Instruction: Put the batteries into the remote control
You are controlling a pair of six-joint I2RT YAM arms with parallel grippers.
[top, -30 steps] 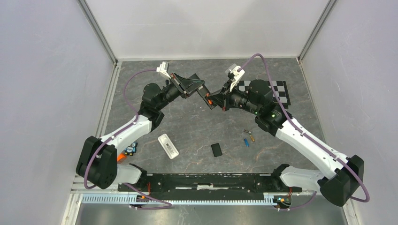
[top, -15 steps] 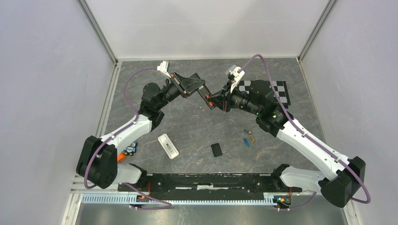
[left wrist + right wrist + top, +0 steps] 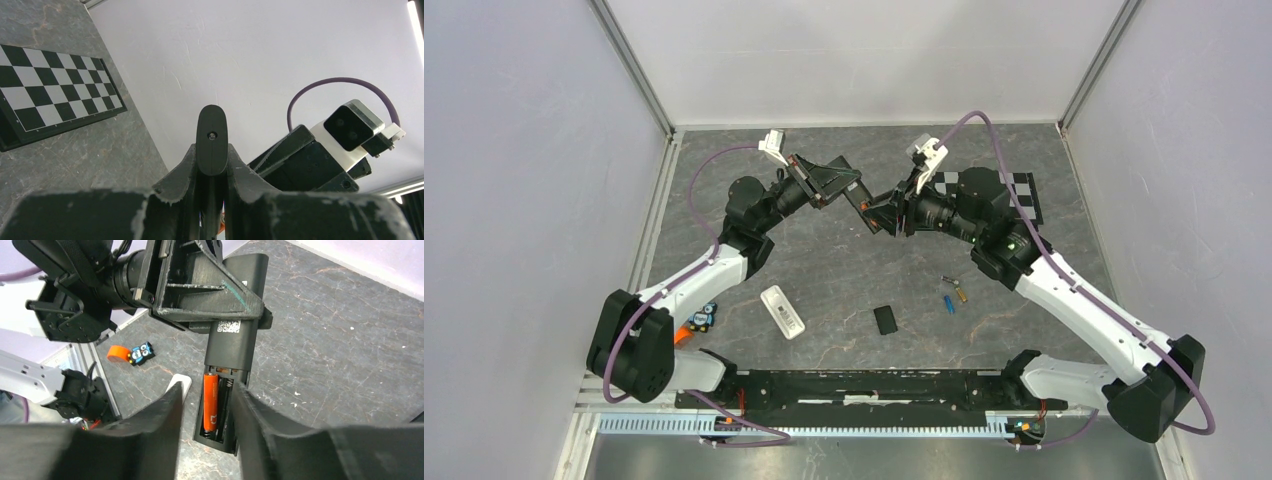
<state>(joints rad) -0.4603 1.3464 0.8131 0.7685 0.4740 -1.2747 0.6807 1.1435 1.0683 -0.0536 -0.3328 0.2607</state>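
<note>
Left gripper: the left gripper (image 3: 212, 167) is pinching the black slab-shaped plastic remote control (image 3: 235, 342) by its flat front and back faces, holding it raised over the grey stone-patterned table (image 3: 844, 270).
Right gripper: the right gripper (image 3: 207, 390) is standing with its fingers spread on either side of the remote's open battery bay, gripping nothing.
Seated cell: the orange cylindrical battery (image 3: 210, 402) is lying in one slot of the bay, and the sprung slot beside it (image 3: 226, 402) is showing empty.
Loose cells: the blue battery (image 3: 948, 302) and the brownish-gold battery (image 3: 961, 294) are lying close together on the table by the right forearm, well apart from the remote.
Risk, snagging: a spread finger pulling away at a slant is likely to catch the bay wall and lever the orange cell out.
Risk, dropping out: with no cover on and the remote tilted in the air, a jolt is likely to shake the cell loose.
Risk, slipping: any push on the free end is working against a narrow pinch, so the remote may be twisting in the left fingers.
Risk, next pick: the two table cells are lying so near each other that closing on one may be rolling the other away.
</note>
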